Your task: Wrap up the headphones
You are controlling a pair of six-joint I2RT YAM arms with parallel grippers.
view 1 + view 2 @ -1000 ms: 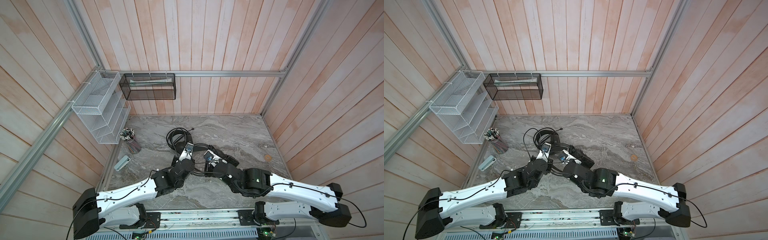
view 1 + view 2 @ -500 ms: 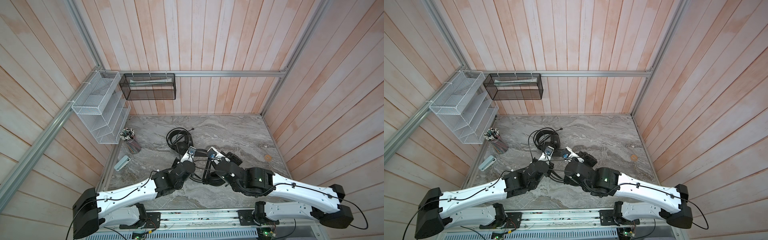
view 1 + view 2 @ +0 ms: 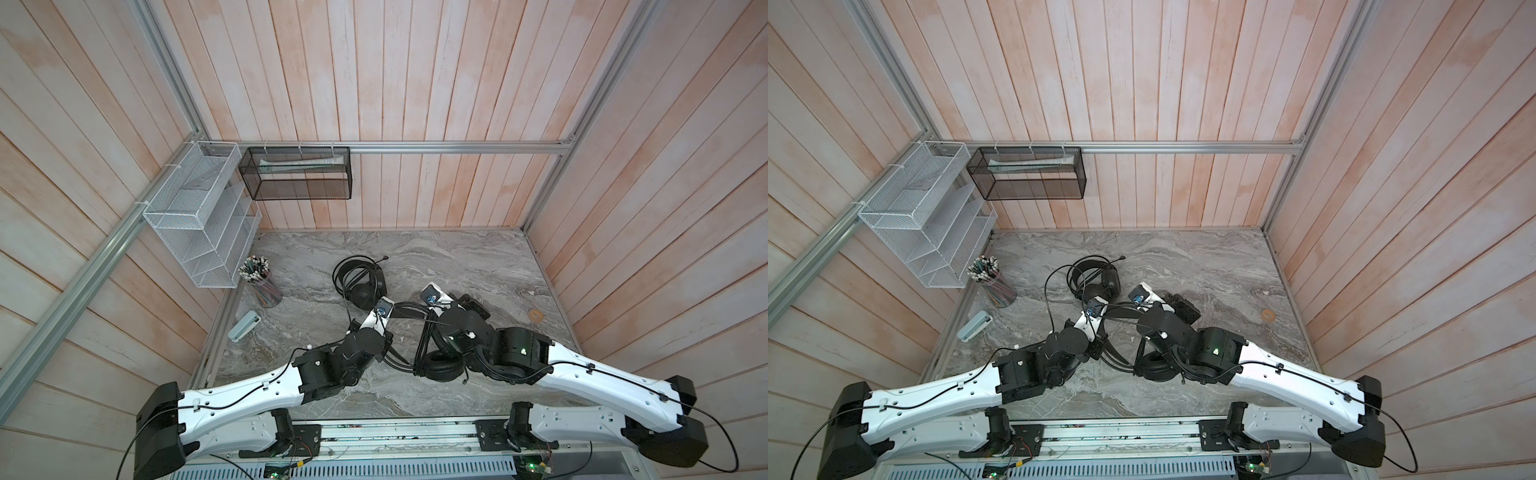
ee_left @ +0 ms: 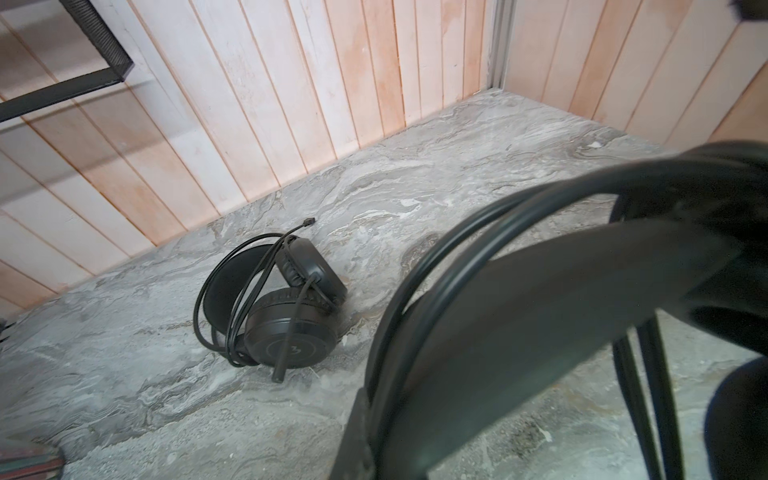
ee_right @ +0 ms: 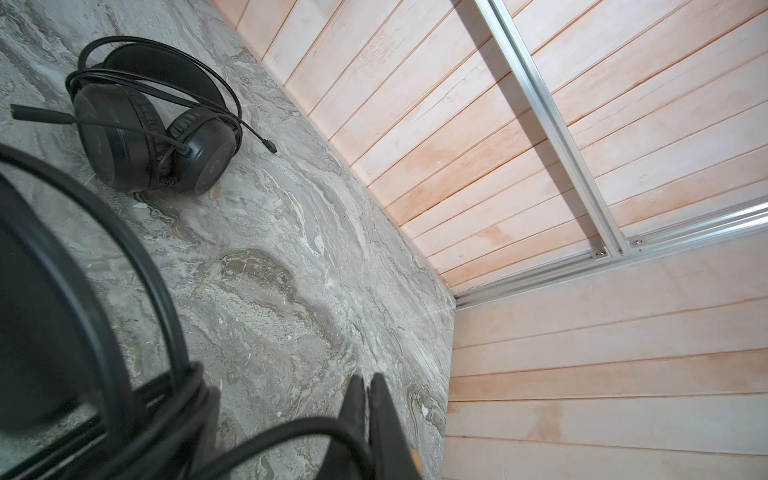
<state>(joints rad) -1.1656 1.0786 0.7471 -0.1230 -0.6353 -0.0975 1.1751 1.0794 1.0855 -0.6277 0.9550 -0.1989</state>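
Note:
One pair of headphones (image 3: 362, 286) (image 3: 1100, 283) lies at the back middle of the marble table, its cable coiled round it; the wrist views show it too (image 4: 286, 332) (image 5: 137, 137). The other headphones hang between my grippers, one ear cup (image 3: 442, 368) (image 3: 1156, 369) resting on the table. My left gripper (image 3: 384, 306) (image 3: 1095, 305) (image 4: 368, 415) is shut on its headband (image 4: 540, 332), with cable strands running along the band. My right gripper (image 3: 429, 289) (image 3: 1139, 291) (image 5: 368, 399) is shut, and a loop of the cable (image 5: 291, 432) runs into its jaws.
At the left stand a cup of pencils (image 3: 262, 284) and a pale green case (image 3: 244, 326). A white mesh rack (image 3: 199, 224) and a black mesh basket (image 3: 299, 174) hang on the walls. A small brown ring (image 3: 536, 316) lies at the right.
My right gripper has closed its jaws on the cable and drawn back and away from the left gripper. The left gripper has kept its grip and barely moved.

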